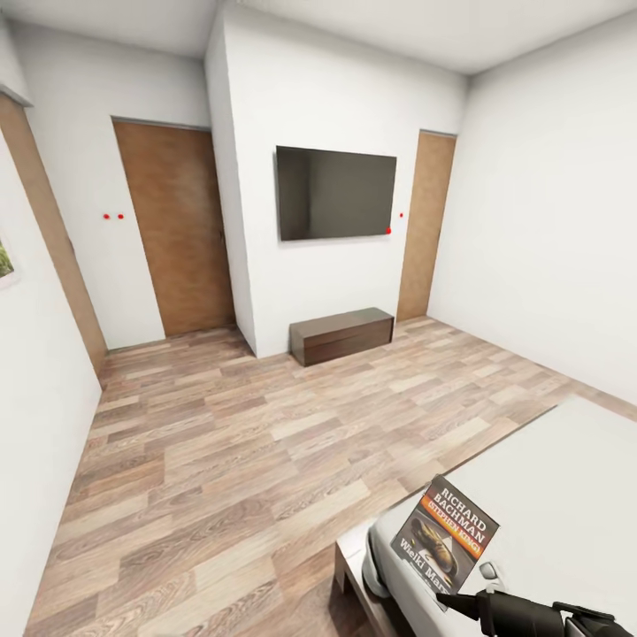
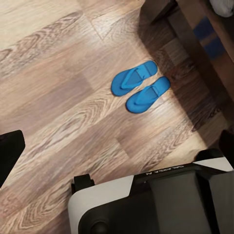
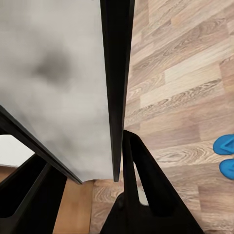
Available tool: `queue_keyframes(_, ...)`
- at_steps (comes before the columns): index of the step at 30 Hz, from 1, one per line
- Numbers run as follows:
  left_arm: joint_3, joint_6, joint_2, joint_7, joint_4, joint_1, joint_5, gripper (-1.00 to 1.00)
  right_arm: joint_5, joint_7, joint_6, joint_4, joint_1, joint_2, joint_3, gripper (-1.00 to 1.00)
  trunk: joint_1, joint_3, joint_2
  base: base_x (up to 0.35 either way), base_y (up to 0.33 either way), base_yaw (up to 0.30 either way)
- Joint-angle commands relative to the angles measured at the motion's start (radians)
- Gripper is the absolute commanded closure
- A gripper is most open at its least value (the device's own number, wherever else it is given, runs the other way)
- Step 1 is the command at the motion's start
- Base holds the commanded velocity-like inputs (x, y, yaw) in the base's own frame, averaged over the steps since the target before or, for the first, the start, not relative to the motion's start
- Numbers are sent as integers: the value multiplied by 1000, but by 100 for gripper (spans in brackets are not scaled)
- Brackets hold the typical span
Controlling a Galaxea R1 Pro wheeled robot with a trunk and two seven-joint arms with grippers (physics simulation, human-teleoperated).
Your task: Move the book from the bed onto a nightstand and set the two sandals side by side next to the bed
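Note:
My right gripper (image 1: 462, 603) is shut on the lower edge of the book (image 1: 447, 531), holding it upright above the corner of the bed (image 1: 566, 478). Its dark cover reads "Richard Bachman". In the right wrist view the book (image 3: 117, 63) runs edge-on between the fingers (image 3: 141, 180). The two sandals (image 2: 140, 87), bright blue, lie side by side on the floor close to the dark bed frame (image 2: 195, 29). They also peek in at the edge of the right wrist view (image 3: 225, 145). My left gripper (image 2: 119, 151) hangs open above the floor near them. The nightstand is out of view.
A black TV (image 1: 336, 193) hangs on the far wall above a long low dark bench (image 1: 341, 335). Wooden doors (image 1: 181, 230) stand left and right of that wall. Plank floor (image 1: 230, 442) stretches between me and the bench. My base (image 2: 146, 204) sits just short of the sandals.

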State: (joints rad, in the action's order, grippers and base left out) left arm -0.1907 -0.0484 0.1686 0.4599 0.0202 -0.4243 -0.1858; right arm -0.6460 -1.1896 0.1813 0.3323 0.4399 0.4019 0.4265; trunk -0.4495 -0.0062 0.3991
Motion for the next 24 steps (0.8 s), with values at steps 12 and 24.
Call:
queue_keyframes(12, -7, -34, 0, 2, -2, -1, -9, -100, -11, 2, 10, 1, 0, 0, 6, 100, 0, 17, 1, 0, 0, 167)
queue_keyframes(24, -7, -34, -61, -160, -2, 16, -13, -100, -11, -1, 12, 1, 0, 0, 6, 100, 0, 34, 1, 0, 0, 187)
